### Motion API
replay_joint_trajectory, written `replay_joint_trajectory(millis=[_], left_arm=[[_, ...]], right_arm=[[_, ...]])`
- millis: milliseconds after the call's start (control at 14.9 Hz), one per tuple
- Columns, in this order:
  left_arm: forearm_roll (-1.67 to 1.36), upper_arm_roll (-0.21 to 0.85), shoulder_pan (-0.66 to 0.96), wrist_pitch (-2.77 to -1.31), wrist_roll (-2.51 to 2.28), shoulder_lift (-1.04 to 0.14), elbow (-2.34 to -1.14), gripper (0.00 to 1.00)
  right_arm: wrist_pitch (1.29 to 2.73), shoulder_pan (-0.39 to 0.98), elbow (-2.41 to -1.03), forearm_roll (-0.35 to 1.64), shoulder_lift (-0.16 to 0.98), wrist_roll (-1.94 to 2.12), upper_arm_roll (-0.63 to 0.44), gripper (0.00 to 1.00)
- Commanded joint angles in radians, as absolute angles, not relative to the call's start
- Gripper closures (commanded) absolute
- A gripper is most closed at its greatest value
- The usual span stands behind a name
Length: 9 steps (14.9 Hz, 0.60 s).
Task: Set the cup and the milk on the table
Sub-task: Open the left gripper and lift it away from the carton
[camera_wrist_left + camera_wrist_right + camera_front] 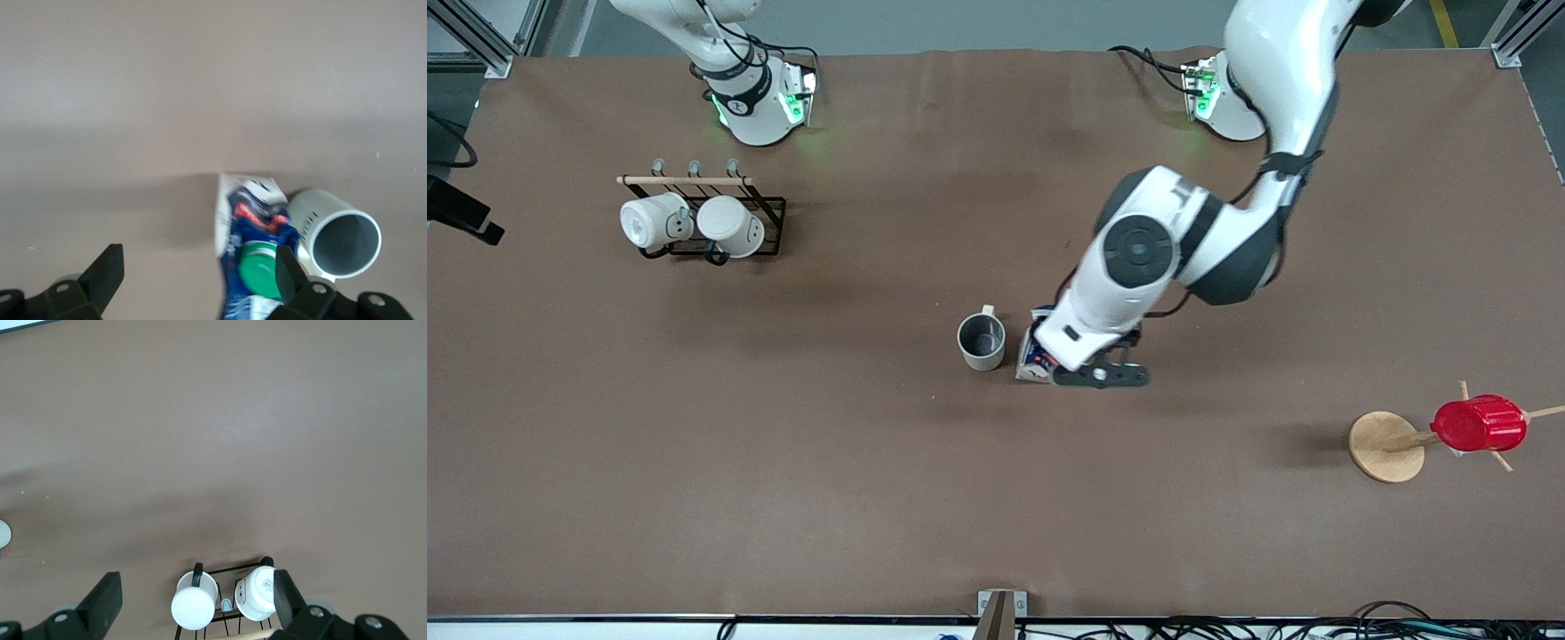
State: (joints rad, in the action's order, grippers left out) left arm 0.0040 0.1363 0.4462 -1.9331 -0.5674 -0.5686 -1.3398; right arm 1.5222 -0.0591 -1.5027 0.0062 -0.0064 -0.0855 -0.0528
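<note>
Brown table (871,498), faint creases. One cup (982,341), one milk (1035,360) at its 3 o'clock. Left gripper (197,280) released over milk; right gripper (197,599) released, waiting.

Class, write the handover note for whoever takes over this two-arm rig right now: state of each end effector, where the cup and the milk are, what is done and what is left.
Left end effector: open, well up over the middle of the table, fingers apart above the milk, not gripping it.
Right end effector: open, holding nothing, up over the rack with two white mugs; this arm waits.
Cup: upright on the table, mid-table.
Milk: on the table beside the cup, toward the left arm's end; appears set down.
Done: both items placed.
Left: probably just to move the left arm away.
</note>
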Motion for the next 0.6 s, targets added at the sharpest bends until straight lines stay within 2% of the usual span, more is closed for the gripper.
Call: replay_joint_trajectory(millis=[0,537], left_arm=[[0.017,0.141,0.371,-1.924,-0.525,-0.427,-1.457,0.00],[0.006,0.144,0.175,-1.924,-0.288,-0.125,-1.733,0.00]], right_arm=[[1.516,-0.071,-1.474,0.015,0.002,-0.081,-0.040,0.00],[1.511,-0.048,-1.476,0.014,-0.002,-0.041,-0.057,0.00]])
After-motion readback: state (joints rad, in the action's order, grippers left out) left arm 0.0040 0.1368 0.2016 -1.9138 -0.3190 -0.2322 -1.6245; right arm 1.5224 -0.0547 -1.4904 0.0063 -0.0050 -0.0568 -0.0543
